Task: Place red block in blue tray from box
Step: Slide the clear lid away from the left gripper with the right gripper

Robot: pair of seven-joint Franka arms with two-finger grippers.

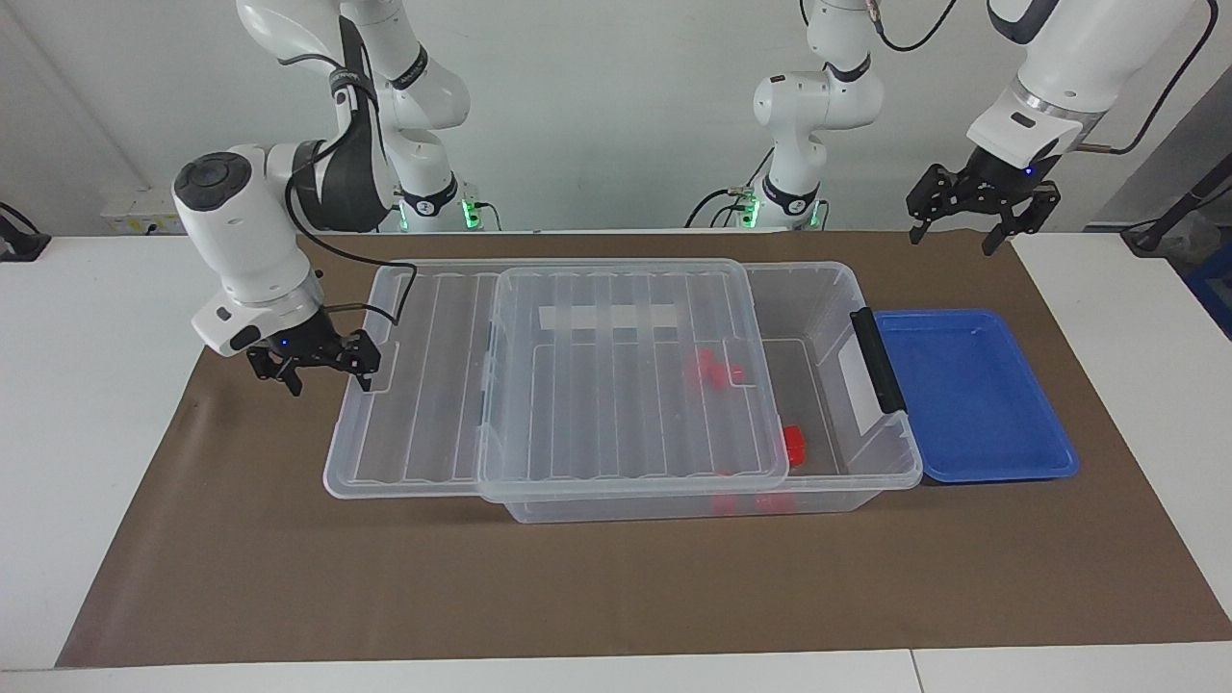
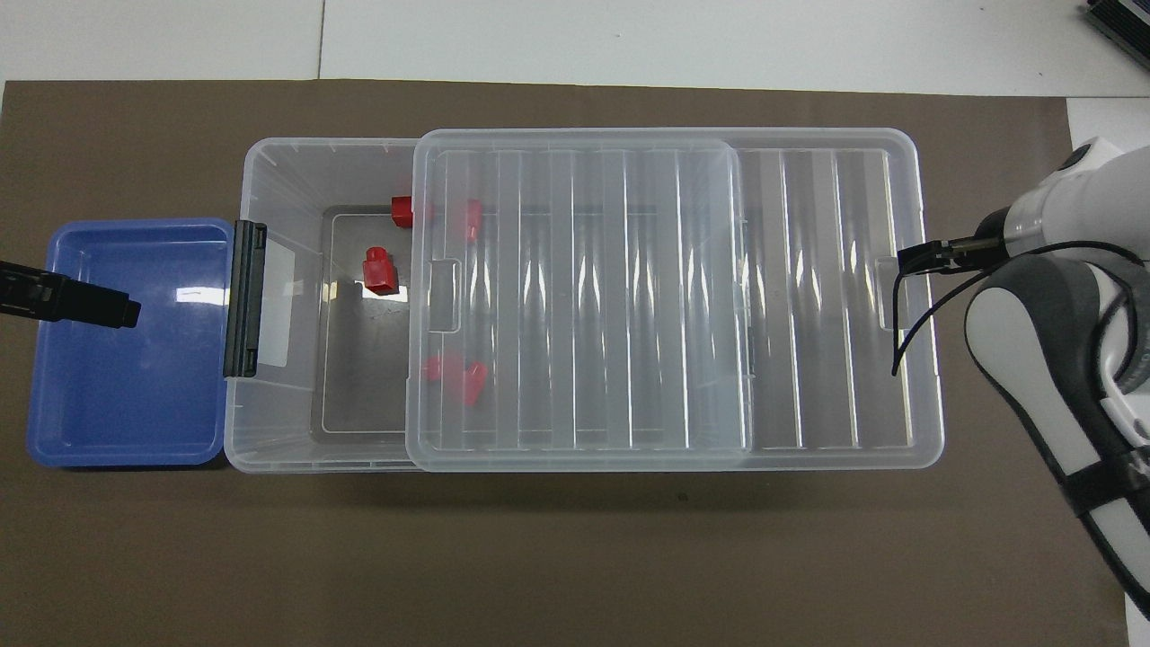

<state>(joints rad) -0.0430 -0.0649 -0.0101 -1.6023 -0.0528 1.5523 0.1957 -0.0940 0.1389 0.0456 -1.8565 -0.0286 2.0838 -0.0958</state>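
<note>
The clear box (image 1: 871,452) lies lengthwise on the brown mat, with its ribbed lid (image 1: 577,385) slid partway off toward the right arm's end. A red block (image 2: 378,271) lies uncovered on the box floor near the black clip (image 2: 244,299). Other red pieces (image 2: 454,373) show through the lid. The blue tray (image 1: 972,404) sits against the box's clip end and holds nothing. My right gripper (image 1: 330,380) is open, with one finger (image 2: 930,255) hooked at the lid's end handle. My left gripper (image 1: 953,241) hangs open above the tray's end of the table.
White tabletops (image 1: 87,385) flank the brown mat (image 1: 616,587) at both ends. A cable (image 2: 916,323) loops from the right wrist over the lid's end. The pulled-off lid overhangs the box toward the right arm's end.
</note>
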